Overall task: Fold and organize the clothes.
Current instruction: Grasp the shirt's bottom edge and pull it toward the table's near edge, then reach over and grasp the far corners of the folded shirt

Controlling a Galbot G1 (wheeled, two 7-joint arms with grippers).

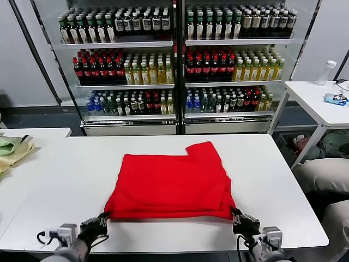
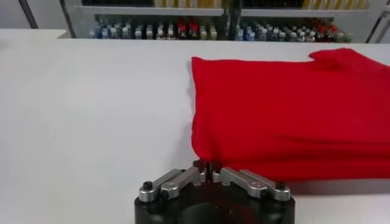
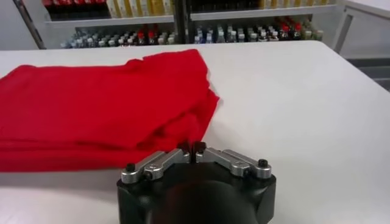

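Note:
The clothes are one bright red T-shirt [image 1: 172, 185] lying partly folded on the white table [image 1: 65, 180], with a sleeve sticking out at its far right. At its near left corner sits my left gripper [image 1: 104, 219]. In the left wrist view that gripper [image 2: 208, 170] is shut, with the edge of the red shirt [image 2: 292, 109] pinched between its jaws. My right gripper [image 1: 235, 214] is at the near right corner. The right wrist view shows it [image 3: 192, 148] shut on the corner of the shirt [image 3: 97, 109].
A pale green and yellow cloth [image 1: 11, 150] lies on the table at far left. Glass-door fridges full of bottles [image 1: 174, 65] stand behind. A second white table [image 1: 322, 101] with a bottle [image 1: 327, 71] is at the right, with bags [image 1: 322, 174] below it.

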